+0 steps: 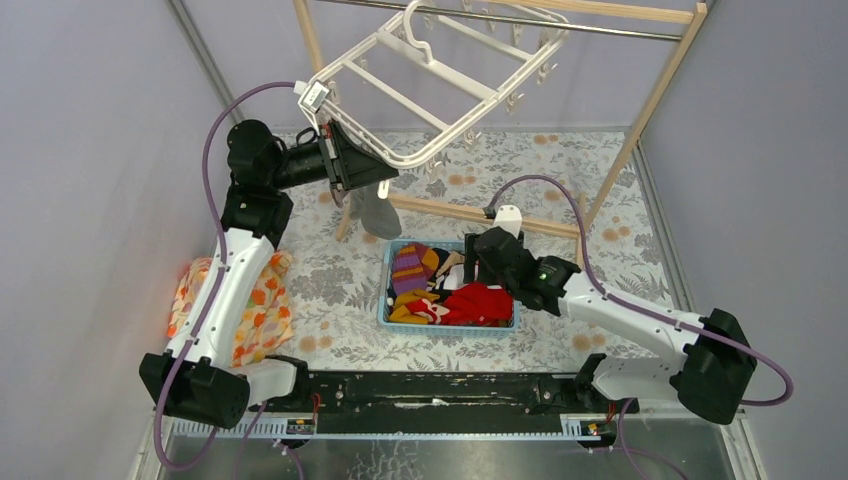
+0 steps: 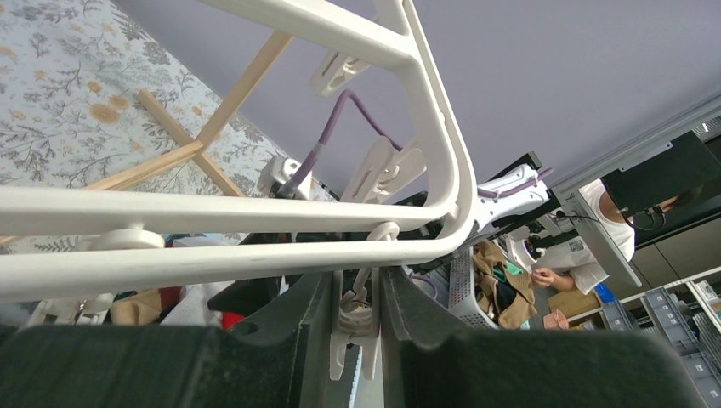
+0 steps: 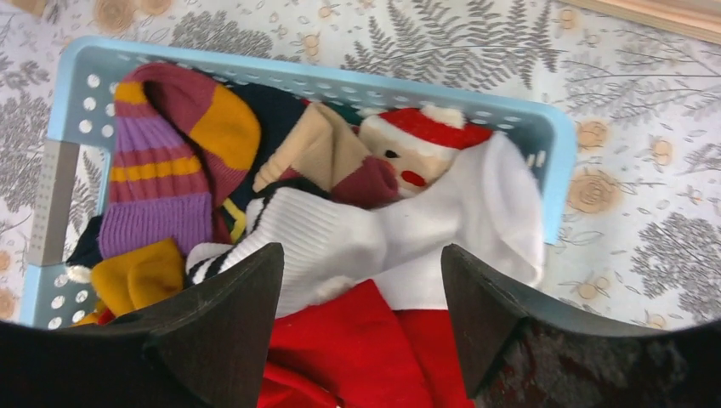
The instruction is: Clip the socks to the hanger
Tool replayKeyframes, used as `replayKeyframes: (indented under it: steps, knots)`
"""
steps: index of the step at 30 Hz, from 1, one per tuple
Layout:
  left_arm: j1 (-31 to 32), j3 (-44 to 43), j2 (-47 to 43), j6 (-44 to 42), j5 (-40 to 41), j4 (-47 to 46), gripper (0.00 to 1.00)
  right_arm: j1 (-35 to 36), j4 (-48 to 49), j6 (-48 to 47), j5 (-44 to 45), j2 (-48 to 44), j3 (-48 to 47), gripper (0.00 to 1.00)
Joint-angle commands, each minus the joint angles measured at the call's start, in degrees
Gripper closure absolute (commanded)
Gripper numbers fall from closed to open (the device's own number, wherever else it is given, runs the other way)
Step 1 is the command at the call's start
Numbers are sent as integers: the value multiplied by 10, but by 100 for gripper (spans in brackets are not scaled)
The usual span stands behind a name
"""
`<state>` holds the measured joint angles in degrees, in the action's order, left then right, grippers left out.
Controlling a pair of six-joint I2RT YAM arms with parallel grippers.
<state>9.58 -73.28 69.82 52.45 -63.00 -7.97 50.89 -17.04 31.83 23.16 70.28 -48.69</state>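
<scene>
- The left gripper [image 2: 355,297] is raised beyond the basket's [image 3: 323,78] far-left corner. Its jaws are nearly together and pinch one clip [image 2: 353,327] that dangles from the hanger [image 2: 170,212].
- One grey sock [image 1: 374,210] hangs just beyond the basket's far rim, under that gripper. I cannot tell whether a clip grips it.
- The right gripper [image 3: 361,255] hovers over the basket's right half with its jaws wide apart and empty. A white sock [image 3: 332,242] with a ribbed cuff lies between them.
- The step in hand looks like working the clip while the next sock is lined up.
- To do it well, squeeze the clip's upper tails squarely so the mouth opens fully, and avoid dragging the hanger sideways, since it would likely swing.
- Push the cuff deep into the mouth before letting go.
- Over the basket, close on the ribbed cuff alone and not on the red cloth [image 3: 357,357] under it. Lift straight up so nothing else follows.
- Counts:
  - There is one hanger and one basket.
  - One grey sock hangs.
  - One white sock lies plainly in the basket. The white piece by its right wall may be a second.
  - The left wrist view shows four clips. More sit beyond, too small to count.
</scene>
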Motion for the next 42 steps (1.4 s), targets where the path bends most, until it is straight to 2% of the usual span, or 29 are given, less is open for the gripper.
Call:
replayKeyframes:
  steps: [1,7,12,22,24,26,27,28,42]
  knots:
    - [-5,-12,-2,-33,-2,36,100,-3,-36,35,93,-44,2,25]
    - [-5,-7,-4,-31,-5,31,100,-34,-66,29,108,-64,13,29]
    - [-5,-6,-5,-30,-9,28,100,-62,-51,-7,93,-50,23,39]
    - [-8,-9,-7,-27,-10,27,100,-73,-36,-44,97,21,21,54]
    - [-8,-10,-7,-26,-10,27,100,-76,-37,-48,109,29,18,63]
    - [-9,-10,-5,-26,-11,27,100,-82,-35,-54,114,29,15,80]
    - [-10,-11,-6,-25,-11,27,100,-84,-34,-58,114,23,12,93]
    - [-10,-11,-6,-25,-11,27,100,-85,-33,-62,113,16,8,100]
    - [-13,-11,-10,-34,-9,32,100,-85,-8,-142,6,-118,-137,100]
